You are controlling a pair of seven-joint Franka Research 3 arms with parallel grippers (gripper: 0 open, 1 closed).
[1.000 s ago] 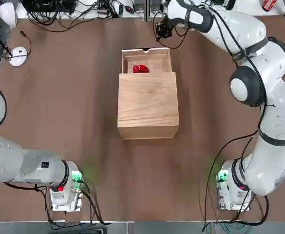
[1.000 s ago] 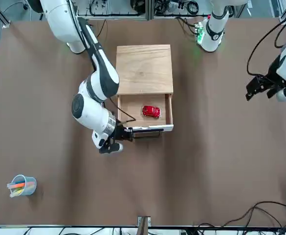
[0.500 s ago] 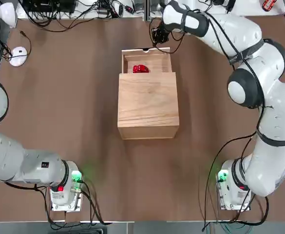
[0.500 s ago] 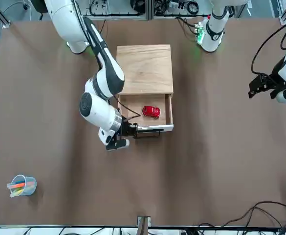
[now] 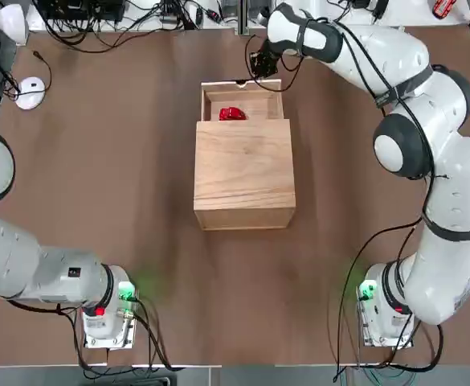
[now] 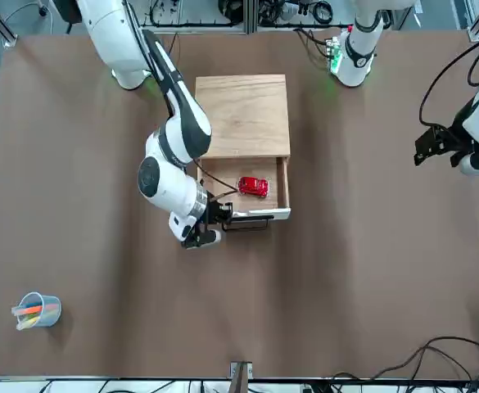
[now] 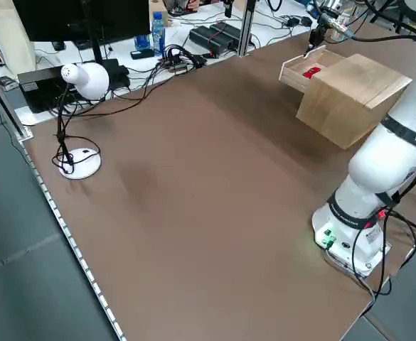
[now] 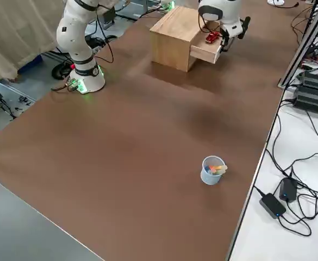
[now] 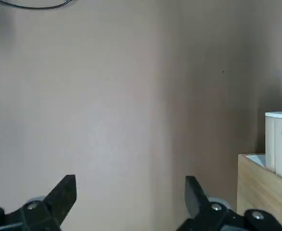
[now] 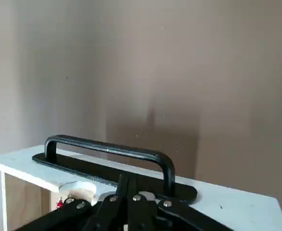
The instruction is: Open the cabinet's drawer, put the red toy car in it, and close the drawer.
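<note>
The light-wood cabinet stands mid-table with its drawer pulled out on the far side. Inside the drawer lies the red toy car, also seen from across the table. My right gripper hovers at the drawer's white front, its fingers shut on nothing, just short of the black handle. I cannot tell whether it touches the front. Out at the robot's left side of the table, my left gripper is open and empty.
A blue cup of pens stands near the table's far corner on the robot's right. A white desk lamp sits at the far left. Cables crowd the far edge.
My right gripper has swung in toward the drawer's front and now sits beside its handle. The drawer, the car and the left arm have barely moved.
</note>
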